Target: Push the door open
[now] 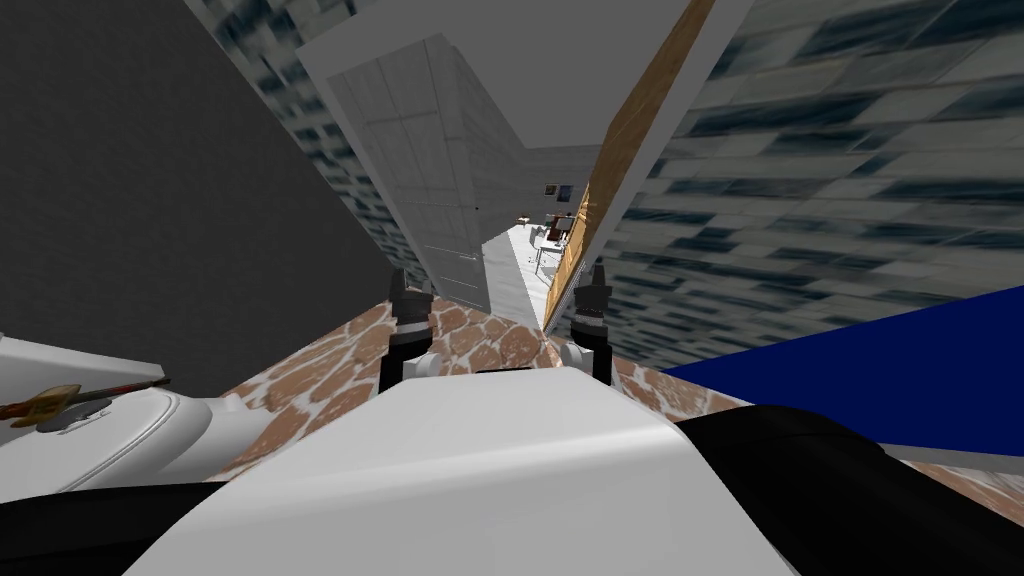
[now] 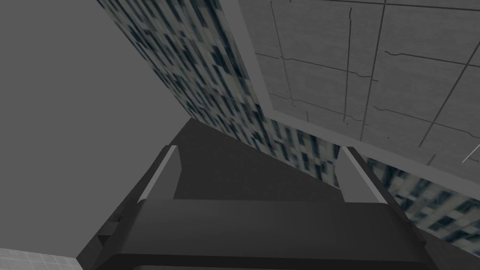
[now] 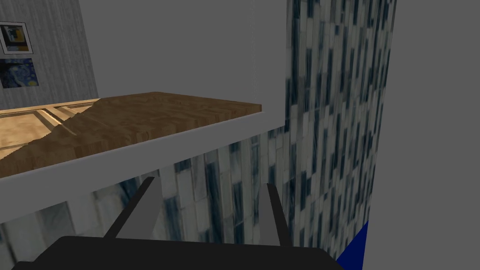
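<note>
Wood-grain door [image 3: 140, 117], a flat slab in a plain grey frame [image 3: 140, 157], lies left of centre in the right wrist view. Right gripper [image 3: 211, 181], fingers spread and empty, is nearest; a steady, flat press near the slab's free edge should serve best. Left gripper [image 2: 258, 147], fingers also spread, faces a scored grey panel [image 2: 375, 61]. Walls [image 3: 328, 117] are mottled blue-grey tile, the floor [image 1: 480, 340] brown cobble.

Both arms reach forward, left hand [image 1: 410, 284] and right hand [image 1: 597, 273] empty, fingers spread apart.
</note>
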